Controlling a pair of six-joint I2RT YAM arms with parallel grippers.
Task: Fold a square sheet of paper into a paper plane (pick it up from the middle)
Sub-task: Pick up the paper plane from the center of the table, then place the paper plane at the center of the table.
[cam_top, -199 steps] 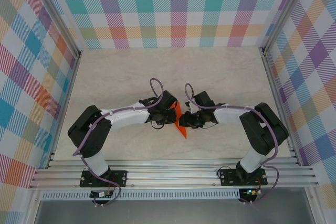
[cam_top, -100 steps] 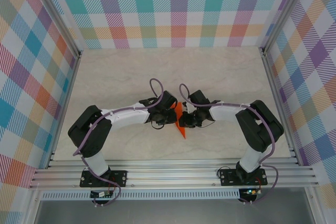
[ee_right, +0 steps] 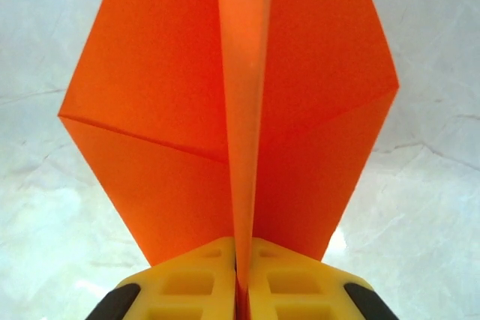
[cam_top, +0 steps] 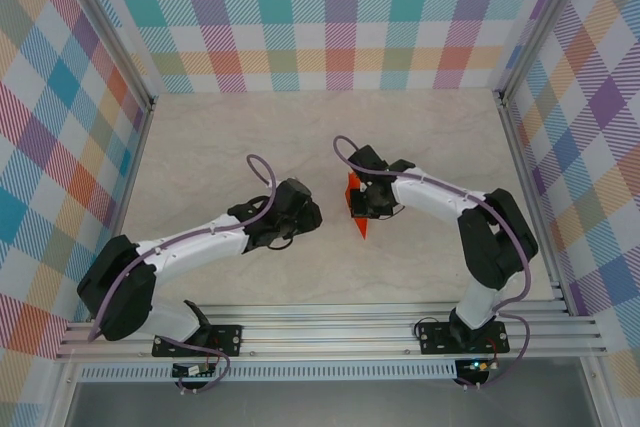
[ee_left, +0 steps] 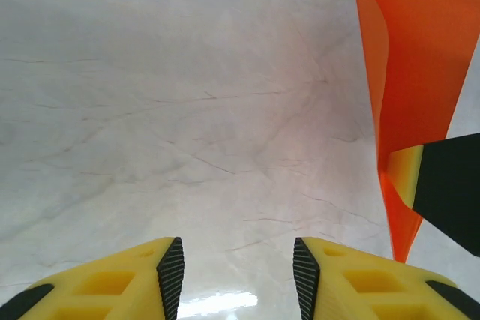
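The square sheet of paper (cam_top: pixel 361 225) is bright orange and folded into a pointed paper plane with a centre crease. My right gripper (cam_top: pixel 366 203) holds it above the table near the middle. In the right wrist view the yellow fingers (ee_right: pixel 202 279) are pressed together on the centre fold, and the wings (ee_right: pixel 150 125) spread to both sides. My left gripper (cam_top: pixel 306 215) stands apart, to the left of the plane. Its jaws (ee_left: pixel 238 275) are open with only bare table between the black pads (ee_left: pixel 171 271). The orange plane (ee_left: pixel 420 58) shows at that view's right edge, with my right gripper's finger (ee_left: pixel 450 189) on it.
The pale marble-patterned table (cam_top: pixel 220 147) is enclosed by checked walls (cam_top: pixel 340 17) at the back and sides. An aluminium rail (cam_top: pixel 330 332) carrying both arm bases runs along the near edge.
My left gripper has opened, let go of the paper and pulled back to the left. My right gripper has shut on the fold and carried the plane slightly away from the near edge.
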